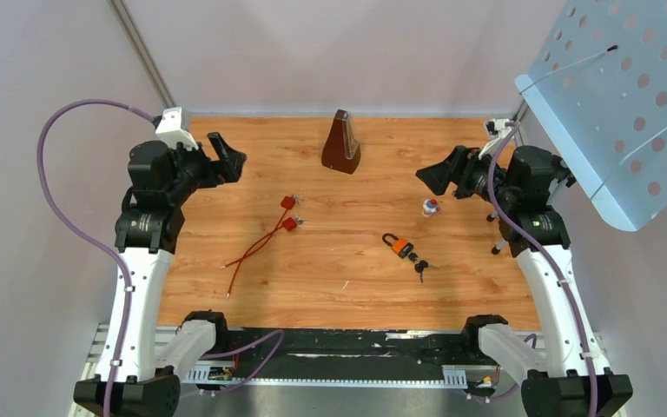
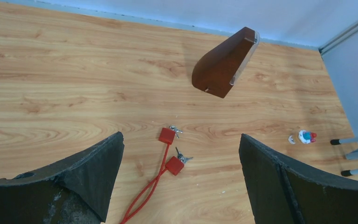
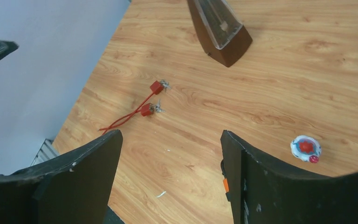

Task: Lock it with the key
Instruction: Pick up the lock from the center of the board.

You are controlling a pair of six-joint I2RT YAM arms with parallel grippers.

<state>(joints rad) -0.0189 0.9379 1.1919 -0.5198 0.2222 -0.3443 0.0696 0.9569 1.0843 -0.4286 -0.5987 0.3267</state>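
Note:
An orange-bodied padlock [image 1: 400, 247] with a black shackle lies on the wooden table [image 1: 347, 287], right of centre. A small bunch of dark keys [image 1: 420, 268] sits at its near end. In the right wrist view only an orange sliver of the padlock [image 3: 225, 185] shows behind a finger. My left gripper [image 1: 228, 159] hovers open over the far left of the table with nothing between its fingers [image 2: 98, 168]. My right gripper [image 1: 434, 178] hangs open and empty at the far right, beyond the padlock [image 3: 171, 133].
Two red cable locks [image 1: 288, 214] with small keys lie left of centre; the left wrist view shows them [image 2: 174, 165] below its jaws. A brown metronome [image 1: 341, 143] stands at the back. A small white, blue and red top [image 1: 432, 207] lies near my right gripper. A perforated blue panel [image 1: 617, 104] overhangs the right edge.

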